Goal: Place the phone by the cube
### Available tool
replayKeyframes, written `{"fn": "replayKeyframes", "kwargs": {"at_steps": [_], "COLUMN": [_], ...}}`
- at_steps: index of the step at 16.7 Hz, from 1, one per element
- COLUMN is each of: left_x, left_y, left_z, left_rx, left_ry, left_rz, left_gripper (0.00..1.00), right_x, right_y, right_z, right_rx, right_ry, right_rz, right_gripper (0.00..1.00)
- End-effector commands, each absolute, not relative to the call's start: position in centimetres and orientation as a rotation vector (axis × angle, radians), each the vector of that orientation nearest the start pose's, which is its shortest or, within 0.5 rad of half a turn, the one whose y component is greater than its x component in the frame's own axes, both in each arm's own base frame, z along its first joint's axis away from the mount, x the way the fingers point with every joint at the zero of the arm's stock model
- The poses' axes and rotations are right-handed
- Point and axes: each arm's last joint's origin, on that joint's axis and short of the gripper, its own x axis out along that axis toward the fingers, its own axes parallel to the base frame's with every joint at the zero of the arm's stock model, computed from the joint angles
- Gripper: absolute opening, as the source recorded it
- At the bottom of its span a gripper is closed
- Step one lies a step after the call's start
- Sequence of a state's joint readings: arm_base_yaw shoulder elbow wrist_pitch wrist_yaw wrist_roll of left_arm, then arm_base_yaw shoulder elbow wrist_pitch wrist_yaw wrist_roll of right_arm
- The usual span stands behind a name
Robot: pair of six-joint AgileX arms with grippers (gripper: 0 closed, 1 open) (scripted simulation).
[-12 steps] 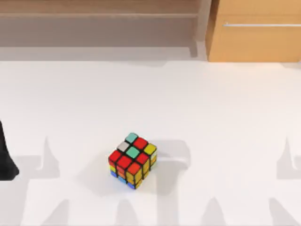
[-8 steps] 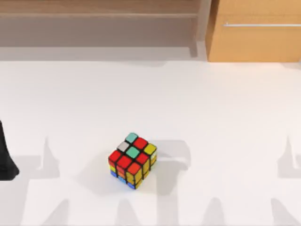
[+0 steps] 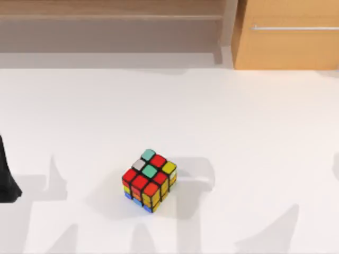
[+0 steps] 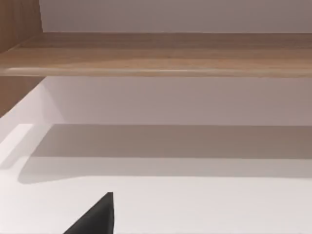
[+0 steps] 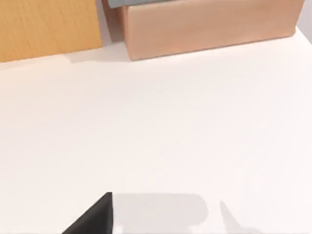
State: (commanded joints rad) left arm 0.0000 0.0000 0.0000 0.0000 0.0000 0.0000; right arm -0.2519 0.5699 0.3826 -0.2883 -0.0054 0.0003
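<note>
The cube (image 3: 150,180) stands on the white table (image 3: 238,121), a little left of centre and towards the front, its top mostly red with teal, grey and yellow stickers. The phone is out of view. A dark part of my left arm (image 3: 5,177) shows at the table's left edge, well away from the cube. A black corner of my left gripper (image 4: 97,218) hangs over bare table in front of a wooden shelf. In the right wrist view a black corner of my right gripper (image 5: 95,217) also hangs over bare table.
A low wooden shelf (image 3: 111,16) runs along the back of the table. A wooden cabinet (image 3: 288,42) with a metal handle stands at the back right. The right wrist view shows that cabinet's side (image 5: 48,27) and a pale wooden block (image 5: 204,27).
The arm shadows at the table's right edge and front right have shifted and changed shape. The cube and the left arm have not moved.
</note>
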Motion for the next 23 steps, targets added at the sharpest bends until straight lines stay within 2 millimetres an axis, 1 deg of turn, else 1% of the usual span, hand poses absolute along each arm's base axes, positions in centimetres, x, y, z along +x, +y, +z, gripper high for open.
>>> {"fn": "replayKeyframes", "kwargs": {"at_steps": [3,5,7,9,11,14,16,17,23], "left_x": [10.6,10.6,10.6,10.6,10.6,10.6,10.6,10.6,10.6], "left_y": [-0.1,-0.1,-0.1,-0.1,-0.1,-0.1,-0.1,-0.1,-0.1], "left_z": [16.0,16.0,16.0,16.0,16.0,16.0,16.0,16.0,16.0], "left_rx": [0.000,0.000,0.000,0.000,0.000,0.000,0.000,0.000,0.000], "left_ry": [0.000,0.000,0.000,0.000,0.000,0.000,0.000,0.000,0.000], "left_rz": [0.000,0.000,0.000,0.000,0.000,0.000,0.000,0.000,0.000], "left_gripper": [1.00,1.00,1.00,1.00,1.00,1.00,1.00,1.00,1.00], "right_x": [17.0,19.1,20.7,21.9,22.7,23.3,23.5,23.5,23.6], "right_y": [-6.6,-9.2,-11.9,-14.6,-17.0,-19.9,-21.1,-21.3,-21.3], "right_z": [21.1,20.2,19.0,17.8,16.8,15.3,14.6,14.5,14.4], "right_rx": [0.145,0.221,0.304,0.384,0.456,0.541,0.575,0.583,0.582], "right_ry": [0.767,0.960,1.125,1.252,1.344,1.432,1.461,1.468,1.469], "right_rz": [-0.346,-0.407,-0.458,-0.501,-0.534,-0.566,-0.576,-0.578,-0.577], "right_gripper": [1.00,1.00,1.00,1.00,1.00,1.00,1.00,1.00,1.00]}}
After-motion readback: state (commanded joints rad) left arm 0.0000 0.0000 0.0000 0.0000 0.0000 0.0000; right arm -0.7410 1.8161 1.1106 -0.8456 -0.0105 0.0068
